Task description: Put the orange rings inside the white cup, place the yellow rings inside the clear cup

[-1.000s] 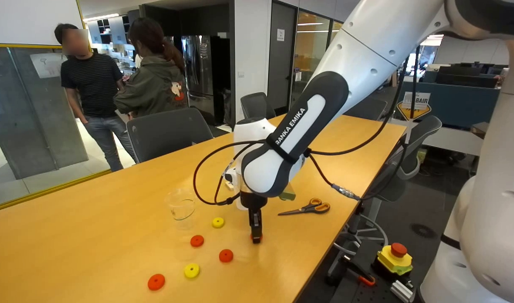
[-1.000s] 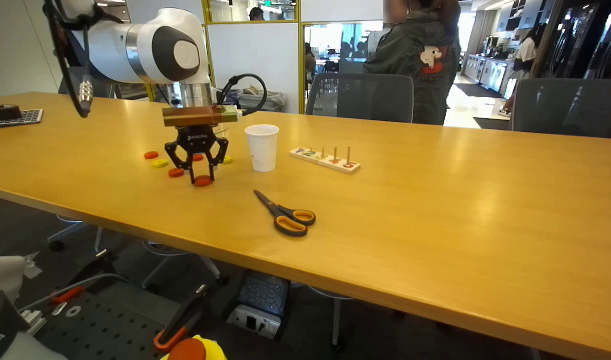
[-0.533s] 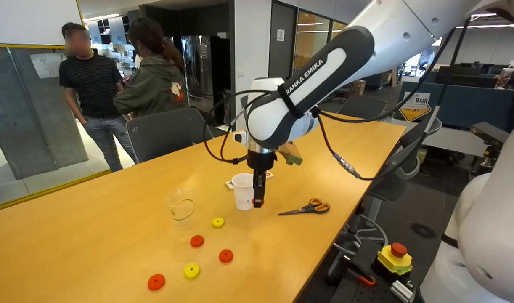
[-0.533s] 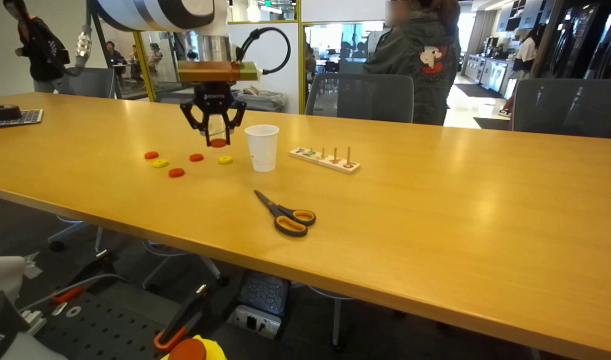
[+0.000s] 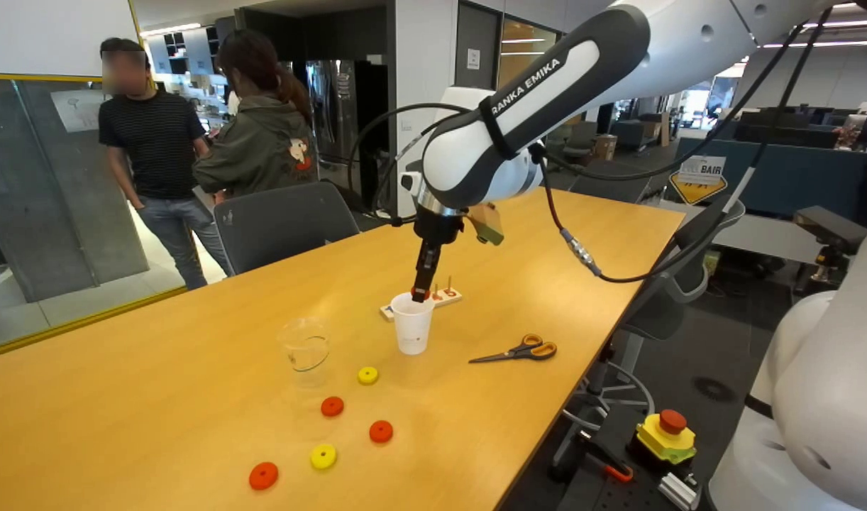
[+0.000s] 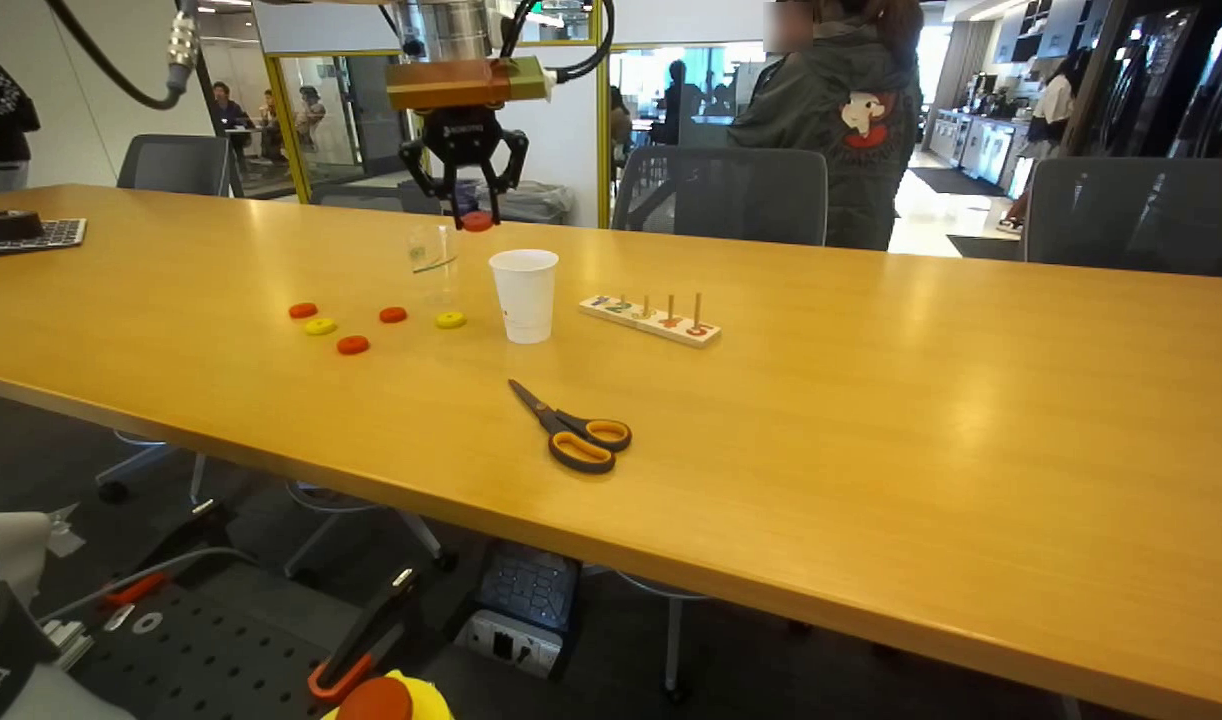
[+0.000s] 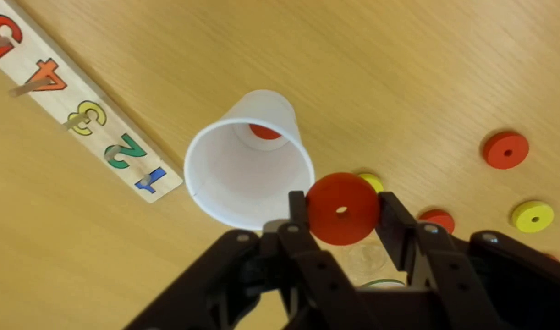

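So an orange ring (image 7: pixel 343 222) is pinched in the end effector (image 6: pixel 478 222), jaws parted by just the ring's width and touching opposite edges. It's held well clear of the table (image 6: pixel 821 450), faces about level, hole running roughly up and down; being round, it can't really be given a long axis.

The bit everything hinges on: in an exterior view the white cup (image 6: pixel 526 300) is seen lower, at about 5 o'clock from the end effector; in the wrist view its mouth is found near 10 o'clock from the held ring. The ring doesn't look quite centred, so a small shift toward the cup would probably be needed before release, or the rim might get clipped. The cup is stood upright, long axis vertical, mouth pointing up.

Another orange ring (image 7: pixel 264 132) can be spotted at the bottom of that cup, so the orange half looks partly done. In an exterior view, three more orange rings (image 5: pixel 381 431) and two yellow rings (image 5: pixel 323 461) are left on the table, and the clear cup (image 5: pixel 306 348) is seen between 8 and 9 o'clock from the white one.
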Controlling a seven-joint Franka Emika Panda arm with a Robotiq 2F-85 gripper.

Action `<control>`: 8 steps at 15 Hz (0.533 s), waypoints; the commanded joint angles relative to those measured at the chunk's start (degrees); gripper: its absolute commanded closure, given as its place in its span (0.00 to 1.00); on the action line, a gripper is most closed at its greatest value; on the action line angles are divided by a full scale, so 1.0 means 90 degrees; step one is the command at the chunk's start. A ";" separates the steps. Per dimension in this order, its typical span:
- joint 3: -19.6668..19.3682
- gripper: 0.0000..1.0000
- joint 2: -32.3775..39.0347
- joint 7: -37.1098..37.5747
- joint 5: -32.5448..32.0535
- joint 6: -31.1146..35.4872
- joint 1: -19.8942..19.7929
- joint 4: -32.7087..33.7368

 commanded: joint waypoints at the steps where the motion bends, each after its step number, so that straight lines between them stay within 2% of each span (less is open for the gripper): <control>1: -0.0114 0.75 0.0351 -0.0018 0.0071 0.0507 0.0064 0.0237; 8: -0.0059 0.76 0.1038 0.0074 0.0028 0.0516 -0.0049 0.0666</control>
